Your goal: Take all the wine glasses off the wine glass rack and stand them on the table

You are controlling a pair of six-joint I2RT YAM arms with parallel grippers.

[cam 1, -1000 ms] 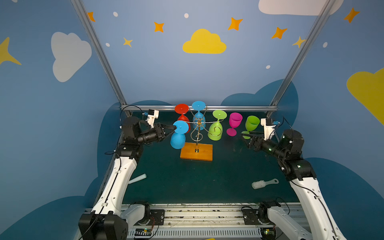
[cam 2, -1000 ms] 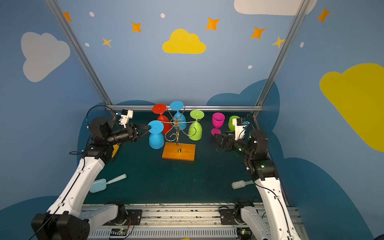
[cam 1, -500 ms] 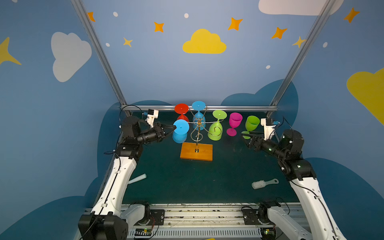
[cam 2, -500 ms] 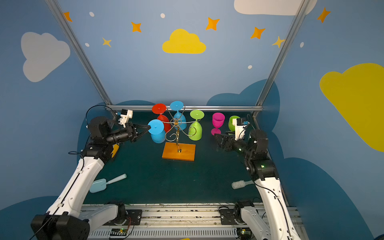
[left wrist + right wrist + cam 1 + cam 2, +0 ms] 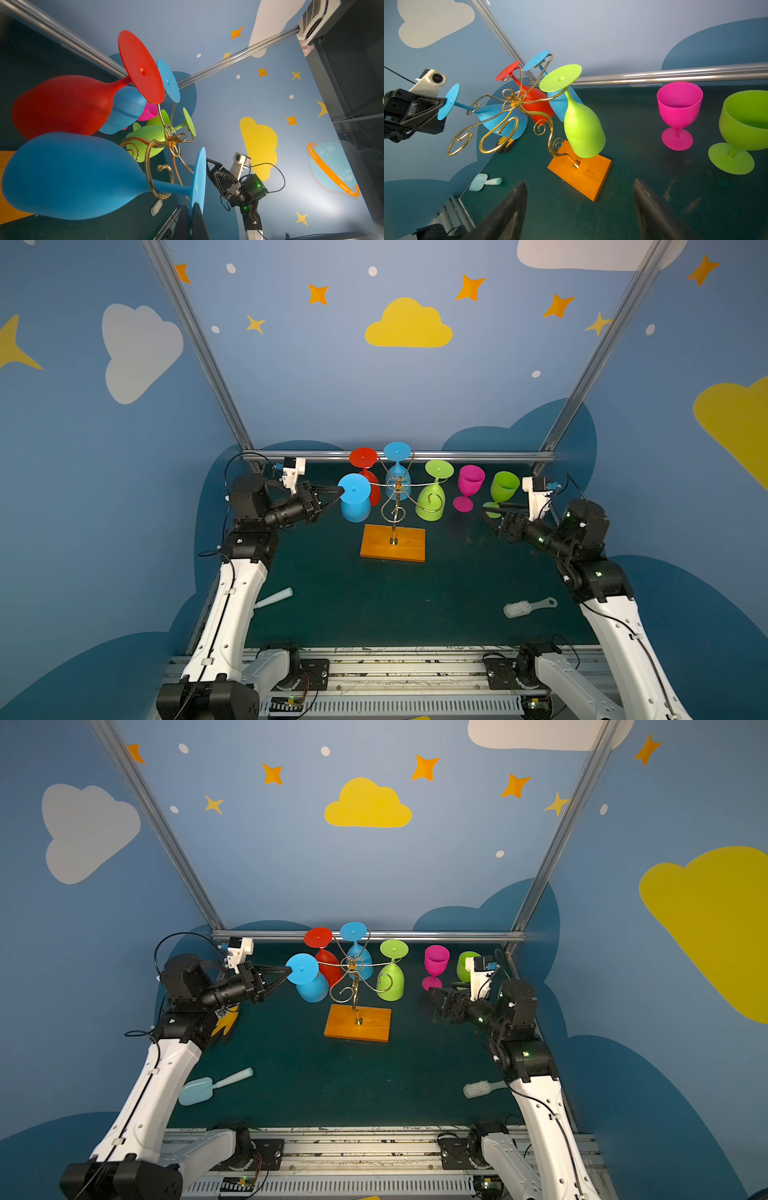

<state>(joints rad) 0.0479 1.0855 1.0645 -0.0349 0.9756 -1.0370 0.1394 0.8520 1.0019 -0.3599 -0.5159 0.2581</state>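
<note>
Four glasses hang upside down on the wine glass rack [image 5: 393,506]. We see the left gripper [image 5: 339,491] pinching the round foot of the blue wine glass [image 5: 354,502] at nine o'clock of the post, with its stem inside a gold curl. At three o'clock, well apart, the right gripper [image 5: 492,509] keeps its fingers wide.

- Left gripper [image 5: 190,209]: only its finger ends show in the wrist view, pinching the foot of the blue wine glass [image 5: 72,176]; the rest is cut off.
- Right gripper [image 5: 579,182]: fingers [image 5: 510,209] blurred, cut off.
- Green goblet [image 5: 745,120] ahead of it: cut by the edge.
- Scoop [image 5: 275,597] behind the left gripper: blade hidden by the arm in the top left view.
</note>
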